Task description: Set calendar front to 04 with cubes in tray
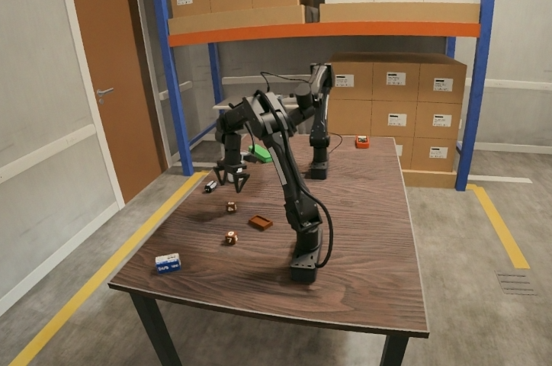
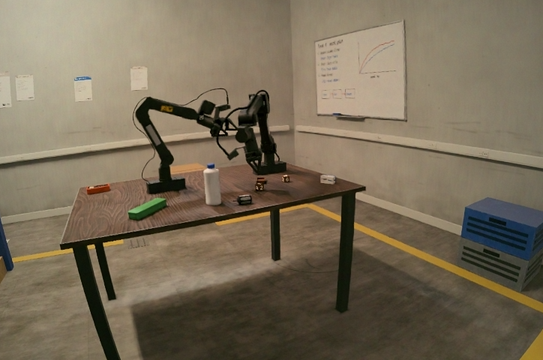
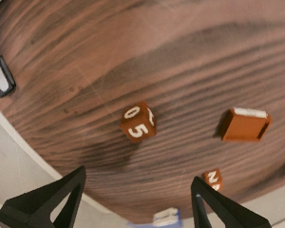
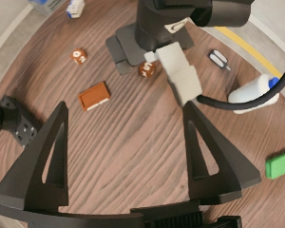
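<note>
"What's the left gripper [image 1: 229, 187] [image 2: 256, 169] [image 3: 140, 179] doing?"

"It's wide open, nothing in it, above the table [image 1: 363, 207] [image 2: 110, 208] [image 3: 133, 57] [image 4: 128, 157]."

"And the right gripper [image 2: 226, 127] [image 4: 126, 104]?"

"Wide open and bare too, up in the air. The left arm reaches across its view."

"Where's the first cube [image 1: 231, 207] [image 2: 259, 187] [image 3: 139, 123] [image 4: 146, 69]?"

"On the table, near the tray [image 1: 260, 222] [image 2: 261, 180] [image 3: 244, 125] [image 4: 94, 96] but apart from it. From the left wrist I read a 0 and a 5 on two of its faces."

"The other cube [image 1: 231, 237] [image 2: 285, 178] [image 3: 213, 180] [image 4: 79, 56]?"

"Also on the table, near the tray. It has a 0 on top. So neither is in the tray, and 04 isn't set."

"What lies farther out?"

"The blue and white box [image 1: 168, 263] [image 2: 328, 178] [image 3: 166, 217] [image 4: 76, 8] is past the other cube. On the first cube's side there's a black and white gadget [image 1: 210, 186] [image 2: 244, 199] [image 3: 1, 77] [image 4: 218, 58], then the upright bottle [image 1: 230, 175] [image 2: 212, 184] [image 4: 252, 95] with its blue cap."

"Beyond that?"

"A green block [image 1: 260, 152] [image 2: 147, 208] [image 4: 281, 164], and a red box [image 1: 362, 142] [image 2: 97, 188] past the right arm's base."
</note>
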`<state>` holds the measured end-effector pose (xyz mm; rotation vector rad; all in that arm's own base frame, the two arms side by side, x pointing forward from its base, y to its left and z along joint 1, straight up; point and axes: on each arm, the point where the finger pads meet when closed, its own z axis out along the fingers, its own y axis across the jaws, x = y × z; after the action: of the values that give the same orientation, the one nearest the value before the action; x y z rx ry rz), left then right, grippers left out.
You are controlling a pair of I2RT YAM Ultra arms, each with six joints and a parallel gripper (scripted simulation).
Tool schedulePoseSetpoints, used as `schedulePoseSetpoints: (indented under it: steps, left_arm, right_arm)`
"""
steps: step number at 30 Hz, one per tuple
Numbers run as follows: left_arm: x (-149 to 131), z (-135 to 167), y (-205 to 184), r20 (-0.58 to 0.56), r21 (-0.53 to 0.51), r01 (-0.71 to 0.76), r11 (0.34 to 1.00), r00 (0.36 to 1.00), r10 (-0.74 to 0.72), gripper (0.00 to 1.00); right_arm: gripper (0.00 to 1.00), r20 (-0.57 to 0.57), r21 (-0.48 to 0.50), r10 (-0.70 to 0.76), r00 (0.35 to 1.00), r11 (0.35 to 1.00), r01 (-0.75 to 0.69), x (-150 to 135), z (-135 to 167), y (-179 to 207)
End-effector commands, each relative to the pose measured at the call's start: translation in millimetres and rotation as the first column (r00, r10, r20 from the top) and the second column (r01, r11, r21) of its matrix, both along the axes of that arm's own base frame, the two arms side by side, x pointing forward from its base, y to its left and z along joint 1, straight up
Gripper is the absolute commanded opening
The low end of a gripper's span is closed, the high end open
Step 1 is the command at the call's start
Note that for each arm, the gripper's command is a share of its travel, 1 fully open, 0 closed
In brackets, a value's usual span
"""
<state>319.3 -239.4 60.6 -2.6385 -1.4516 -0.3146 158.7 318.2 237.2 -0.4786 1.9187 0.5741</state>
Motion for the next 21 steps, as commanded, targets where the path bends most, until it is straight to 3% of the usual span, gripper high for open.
schedulePoseSetpoints:
  steps: [1, 11, 21]
  left_arm:
    - [5, 10, 0, 0.008, 0.083, 0.161, 0.983, 0.987, -0.162, 1.0]
    - [2, 14, -8, 0.011, 0.114, 0.237, 0.965, 0.971, -0.24, 1.0]
    - [1, 13, -10, 0.007, 0.106, 0.238, 0.965, 0.971, -0.24, 1.0]
  right_arm:
    - [1.0, 0.024, 0.112, 0.153, 0.988, 0.982, -0.155, -1, 18, -14]
    - [1.0, 0.224, 0.236, 0.257, 0.94, 0.922, -0.308, -7, 20, -80]
    - [1.0, 0.401, 0.243, 0.271, 0.875, 0.889, -0.387, -18, 8, -108]
